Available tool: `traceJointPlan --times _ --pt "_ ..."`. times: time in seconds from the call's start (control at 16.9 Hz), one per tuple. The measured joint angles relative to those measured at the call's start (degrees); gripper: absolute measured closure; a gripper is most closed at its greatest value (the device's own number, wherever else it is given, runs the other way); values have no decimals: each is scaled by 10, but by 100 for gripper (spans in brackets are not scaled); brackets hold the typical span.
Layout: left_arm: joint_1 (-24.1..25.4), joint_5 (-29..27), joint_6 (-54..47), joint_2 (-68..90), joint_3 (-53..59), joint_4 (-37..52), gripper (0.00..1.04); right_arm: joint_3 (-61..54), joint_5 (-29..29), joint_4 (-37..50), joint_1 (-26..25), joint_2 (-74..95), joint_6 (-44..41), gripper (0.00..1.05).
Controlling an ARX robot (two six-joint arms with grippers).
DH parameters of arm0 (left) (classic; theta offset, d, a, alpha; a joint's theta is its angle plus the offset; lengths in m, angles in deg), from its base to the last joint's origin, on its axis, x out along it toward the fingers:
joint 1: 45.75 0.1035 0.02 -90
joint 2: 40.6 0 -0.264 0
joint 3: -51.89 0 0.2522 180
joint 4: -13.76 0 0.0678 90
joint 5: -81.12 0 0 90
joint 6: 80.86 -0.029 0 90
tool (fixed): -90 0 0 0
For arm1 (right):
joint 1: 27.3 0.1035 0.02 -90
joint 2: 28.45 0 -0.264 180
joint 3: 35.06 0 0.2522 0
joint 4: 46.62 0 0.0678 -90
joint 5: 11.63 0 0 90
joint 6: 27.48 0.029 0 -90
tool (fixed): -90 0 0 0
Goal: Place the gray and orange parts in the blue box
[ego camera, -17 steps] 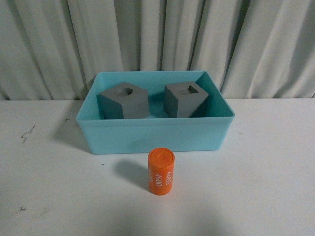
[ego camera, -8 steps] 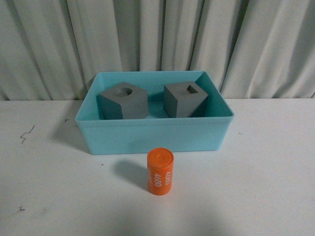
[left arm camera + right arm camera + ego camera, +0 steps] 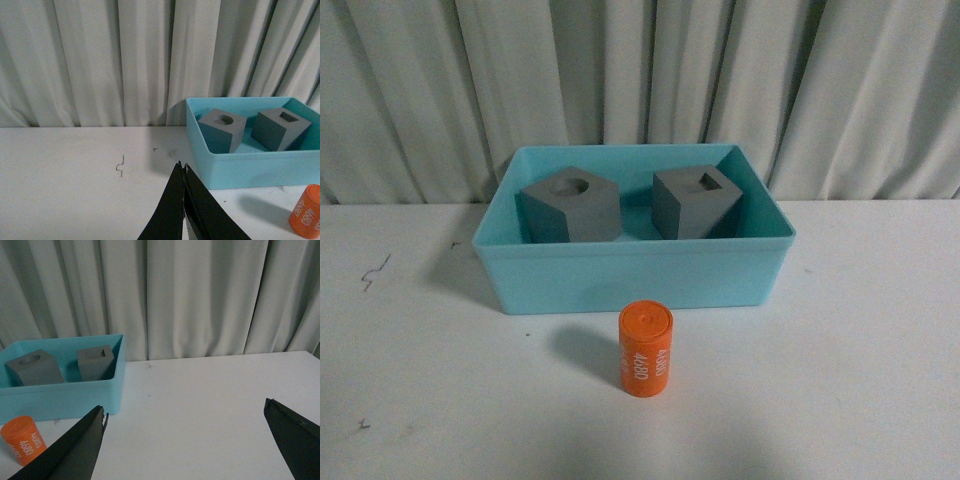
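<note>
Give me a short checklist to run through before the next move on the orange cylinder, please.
1. In the blue box: round-recess gray cube and rectangular-recess gray cube, ok.
2. The orange cylinder in the box: not ok, it stands upright on the table in front of it.
3. The right claw open and empty: ok.
4. The left claw open: not ok, shut on nothing.
5. The cylinder between either claw's fingers: not ok.

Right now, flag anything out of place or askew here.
Only the orange cylinder: it stands upright on the table, outside the blue box, while the round-recess gray cube and the square-recess gray cube sit inside. Nothing looks spilled or damaged.
</note>
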Motion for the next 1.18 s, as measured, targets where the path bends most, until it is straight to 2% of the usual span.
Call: traceJointPlan --times 0.53,0.59,0.65,1.01,1.07,1.12,1.18 --pt "0 0 0 -106 0 -103 103 0 0 0 0 0 0 6" --pt "0 0 0 -122 0 -124 103 0 0 0 0 0 0 6" --pt "0 2 0 -175 0 -204 103 0 0 0 0 0 0 6" --pt "0 0 0 -206 0 -207 101 0 0 0 0 0 0 6" --pt "0 0 0 -206 0 -208 72 0 0 0 0 0 0 6" --pt "0 0 0 -206 0 -208 58 0 0 0 0 0 0 6" --pt "0 0 0 -206 0 -208 50 0 0 0 0 0 0 6"
